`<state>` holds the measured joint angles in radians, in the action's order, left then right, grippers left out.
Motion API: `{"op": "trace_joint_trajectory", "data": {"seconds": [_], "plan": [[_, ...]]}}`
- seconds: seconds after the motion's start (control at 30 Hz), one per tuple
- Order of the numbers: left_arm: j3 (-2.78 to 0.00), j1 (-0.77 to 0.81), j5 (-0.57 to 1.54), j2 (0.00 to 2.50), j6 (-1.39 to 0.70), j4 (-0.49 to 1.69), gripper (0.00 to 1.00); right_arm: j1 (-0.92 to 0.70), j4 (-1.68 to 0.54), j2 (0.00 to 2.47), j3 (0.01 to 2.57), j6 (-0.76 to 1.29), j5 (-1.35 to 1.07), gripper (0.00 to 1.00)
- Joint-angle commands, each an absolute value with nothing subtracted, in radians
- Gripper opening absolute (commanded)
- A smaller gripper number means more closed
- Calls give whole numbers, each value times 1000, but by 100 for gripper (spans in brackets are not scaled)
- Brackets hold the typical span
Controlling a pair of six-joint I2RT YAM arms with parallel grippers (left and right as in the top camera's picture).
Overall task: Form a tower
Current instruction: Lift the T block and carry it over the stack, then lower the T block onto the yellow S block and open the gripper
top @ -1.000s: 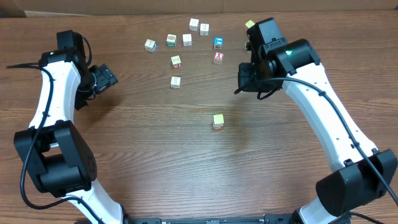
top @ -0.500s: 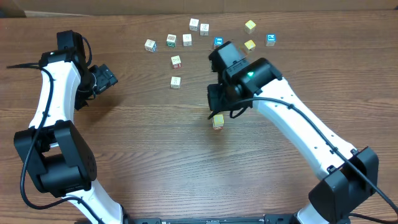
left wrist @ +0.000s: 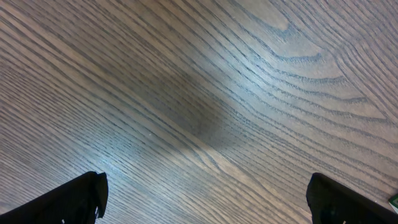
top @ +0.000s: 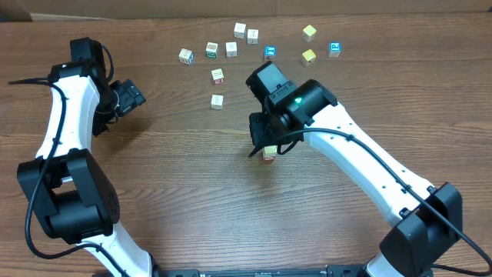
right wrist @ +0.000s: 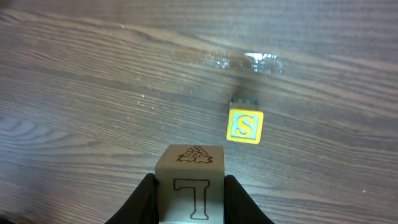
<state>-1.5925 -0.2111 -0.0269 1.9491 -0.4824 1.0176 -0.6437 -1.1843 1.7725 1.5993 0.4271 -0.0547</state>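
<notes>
My left claw (top: pixel 129 97) hung wide open way off to the left, well apart from everything. Near the middle, my right claw (right wrist: pixel 189 199) was clenched on an L cube (right wrist: pixel 189 177), hovering by the tower (right wrist: pixel 244 126). On the wrist cam the tower sat just ahead and slightly right of the cube, so that was the nudge needed, I reckoned. Right arm was way nearer.
</notes>
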Motion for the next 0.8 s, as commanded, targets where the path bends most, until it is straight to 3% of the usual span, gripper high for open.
{"op": "trace_joint_trajectory", "data": {"seconds": [0.0,0.77], "plan": [[-1607,-209,-26,1954,-474,1016,100,-653,-1172,1777,1549,451,-46,24],[-1607,-209,-26,1954,-474,1016,100,-689,-1011,1777,1413,466,180,24]]}}
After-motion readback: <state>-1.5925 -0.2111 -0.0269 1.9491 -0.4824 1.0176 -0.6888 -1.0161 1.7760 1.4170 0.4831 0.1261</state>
